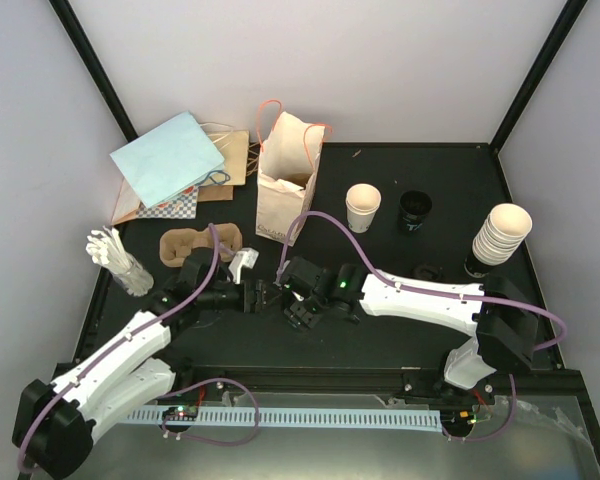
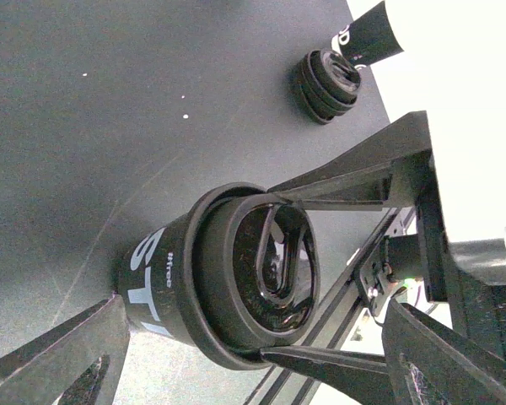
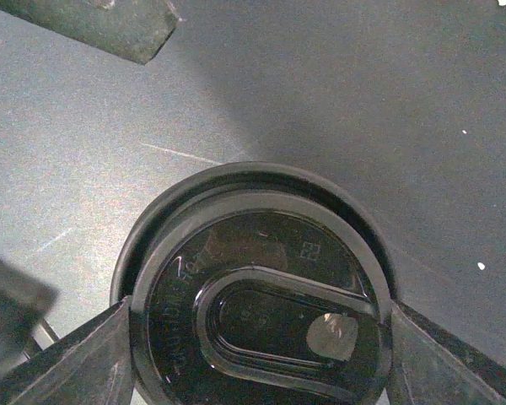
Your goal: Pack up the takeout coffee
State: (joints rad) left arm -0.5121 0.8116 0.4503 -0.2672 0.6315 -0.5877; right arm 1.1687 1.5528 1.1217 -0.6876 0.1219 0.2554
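The takeout coffee here is a black cup (image 2: 156, 278) with white lettering and a black lid (image 3: 261, 287), held up above the dark table between the two wrists. My right gripper (image 3: 261, 337) is shut on the lid, one finger (image 2: 346, 179) pressed against each side of its rim. My left gripper (image 2: 253, 308) is open. Its fingers stand wide on either side of the cup, and the right one is well clear of it. In the top view both grippers (image 1: 263, 296) (image 1: 285, 288) meet mid-table and hide the cup.
A cream paper bag (image 1: 285, 190) with orange handles stands open behind the grippers, and a brown pulp tray (image 1: 195, 245) lies to its left. An open cream cup (image 1: 363, 207), a black cup (image 1: 415, 212), stacked cups (image 1: 502, 235) and spare lids (image 2: 327, 80) sit right.
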